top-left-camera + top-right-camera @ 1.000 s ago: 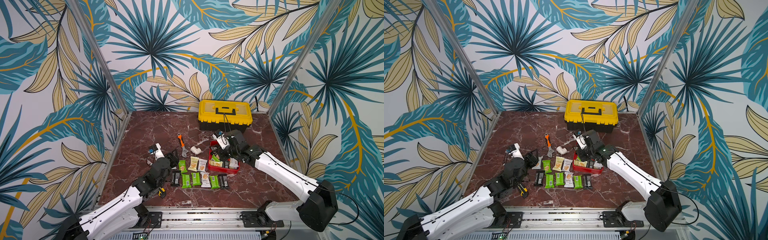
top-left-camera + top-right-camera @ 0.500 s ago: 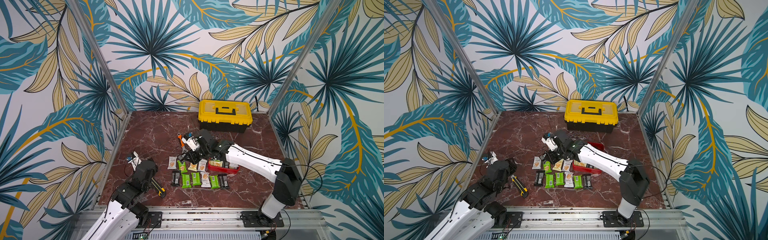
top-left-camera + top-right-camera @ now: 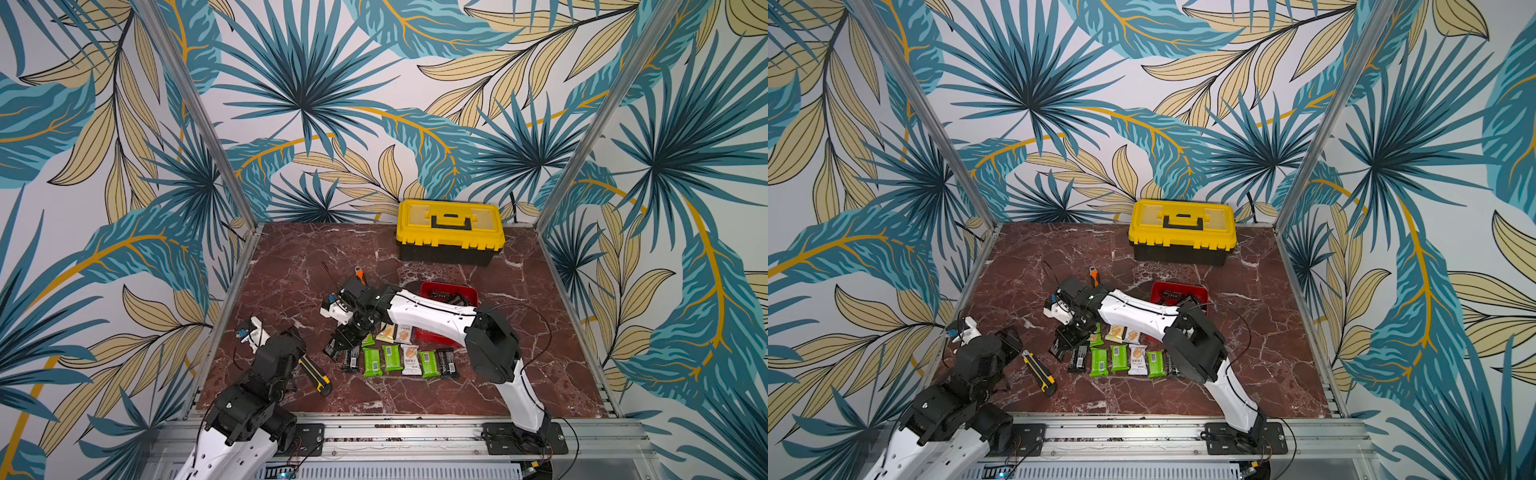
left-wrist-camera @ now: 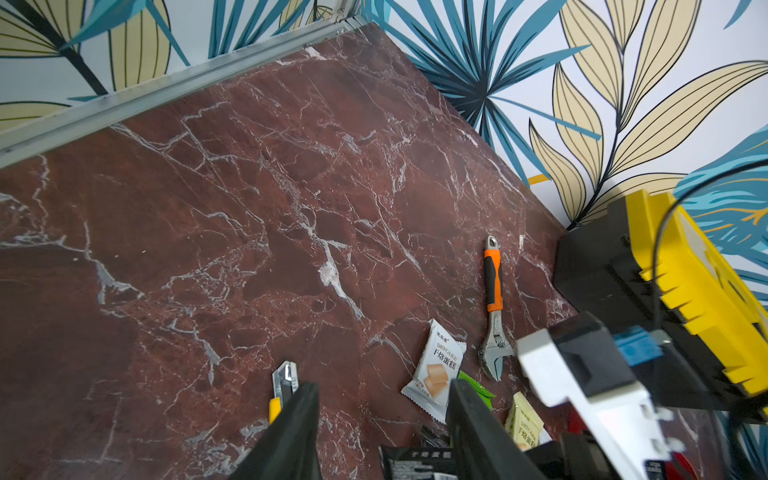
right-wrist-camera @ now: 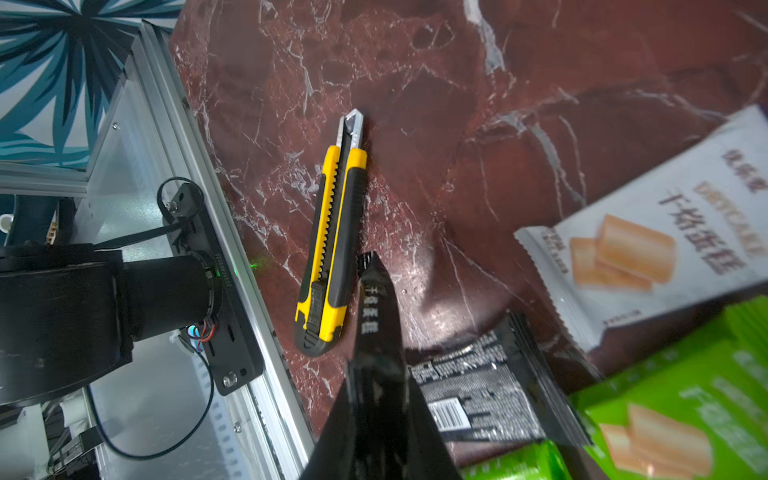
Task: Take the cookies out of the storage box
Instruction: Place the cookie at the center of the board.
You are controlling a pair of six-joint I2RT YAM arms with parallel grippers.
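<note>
The right gripper pinches a black packet edge-on — its jaws barely show behind the wrapper. The left gripper stands parted and empty. The right arm half hides the storage box; dark cookies lie inside, more in rows on the table before it.

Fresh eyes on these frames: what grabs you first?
The bright yellow toolbox stands at the back of the marble table, against loud leaf-print walls. Next comes the row of cookies near the front. The right arm reaches past the red storage box, its right tool shut on a black cookie packet.
</note>
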